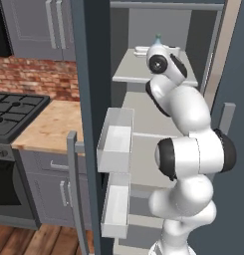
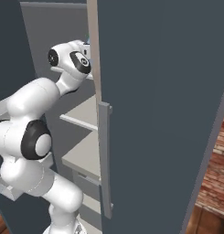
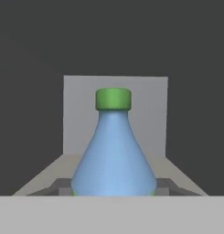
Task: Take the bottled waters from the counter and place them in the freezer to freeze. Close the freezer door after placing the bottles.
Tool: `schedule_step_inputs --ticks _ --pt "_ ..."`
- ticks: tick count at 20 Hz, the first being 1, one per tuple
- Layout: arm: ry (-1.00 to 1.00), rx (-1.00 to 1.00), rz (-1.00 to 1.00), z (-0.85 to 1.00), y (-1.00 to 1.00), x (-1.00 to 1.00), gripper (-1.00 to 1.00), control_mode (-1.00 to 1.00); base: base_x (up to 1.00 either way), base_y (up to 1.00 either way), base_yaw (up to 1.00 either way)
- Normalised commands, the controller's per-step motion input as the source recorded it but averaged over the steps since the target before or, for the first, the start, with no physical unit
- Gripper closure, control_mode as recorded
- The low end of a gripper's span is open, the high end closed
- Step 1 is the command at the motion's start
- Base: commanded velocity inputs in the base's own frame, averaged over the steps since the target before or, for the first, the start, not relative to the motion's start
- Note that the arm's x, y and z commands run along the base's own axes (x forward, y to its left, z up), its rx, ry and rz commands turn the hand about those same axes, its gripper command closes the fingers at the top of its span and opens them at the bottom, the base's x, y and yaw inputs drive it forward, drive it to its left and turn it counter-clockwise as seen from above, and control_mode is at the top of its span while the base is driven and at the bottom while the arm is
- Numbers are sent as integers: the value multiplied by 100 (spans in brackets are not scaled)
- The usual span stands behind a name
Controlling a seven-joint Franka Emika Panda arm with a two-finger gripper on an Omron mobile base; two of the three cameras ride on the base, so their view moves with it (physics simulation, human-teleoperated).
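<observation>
In the freezer, upper shelf: arm reaches in w/ the gripper [image 3: 112,194] closed round the base of the blue bottle [image 3: 113,151]; finger tips hidden by the bottle, so contact itself not visible.
Grip: clamped on the bottle's widest part, low down; bottle centred betw. the jaws, upright, cap pointing up in the hand view.
Step in hand: prob. setting the bottle down on the upper shelf [image 1: 124,69]. Do it well = lower till the base sits flat, then let go; keep it vertical, no tilt on release; back straight out so the fingers don't drag it.
Watch: the whitish item just beside the wrist in the left base view is my own gripper hand.
Bottle look: blue-tinted, cone-shaped body, narrow neck, green cap [image 3: 113,98]; smooth plastic, likely slippery.
Outward: freezer door [image 2: 159,105] stands open beside the shelf; left door bins [image 1: 116,139] hold nothing visible.
Beyond: counter [image 1: 51,127] left of the freezer.
</observation>
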Motion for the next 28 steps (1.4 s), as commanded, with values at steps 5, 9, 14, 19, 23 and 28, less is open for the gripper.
schedule_step_inputs --ticks 5,9,14,19,23,28 --pt "-3 -1 0 -33 -2 40 100 -100 0 0 0" --pt "-1 0 0 -29 -8 30 100 -100 0 0 0" --pt "0 0 0 -28 -9 24 100 -100 0 0 0" --pt "0 0 0 -21 -8 29 100 -100 0 0 0" --pt "0 0 0 -22 -9 22 100 -100 0 0 0" --pt "0 0 0 -17 -2 1 100 -100 0 0 0"
